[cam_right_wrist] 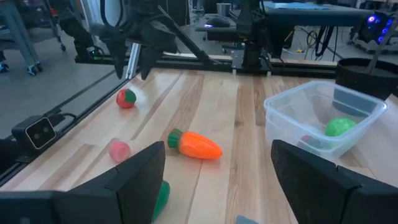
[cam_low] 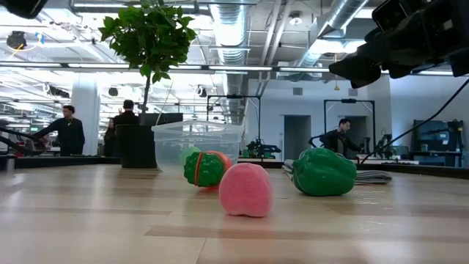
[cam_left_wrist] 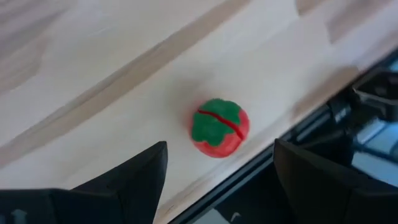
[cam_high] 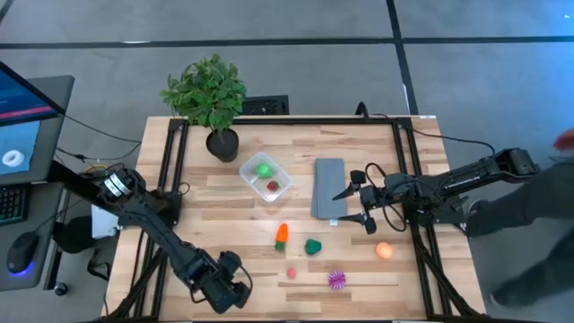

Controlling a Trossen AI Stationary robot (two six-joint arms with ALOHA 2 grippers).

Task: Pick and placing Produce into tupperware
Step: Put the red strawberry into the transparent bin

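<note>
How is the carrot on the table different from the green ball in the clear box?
The carrot is orange with a green end; the green ball is one colour. The carrot is long and tapered, lying on its side; the ball is round. The carrot lies on the bare table, while the ball sits inside the tupperware. Both are small toy produce, and neither is held.
</note>
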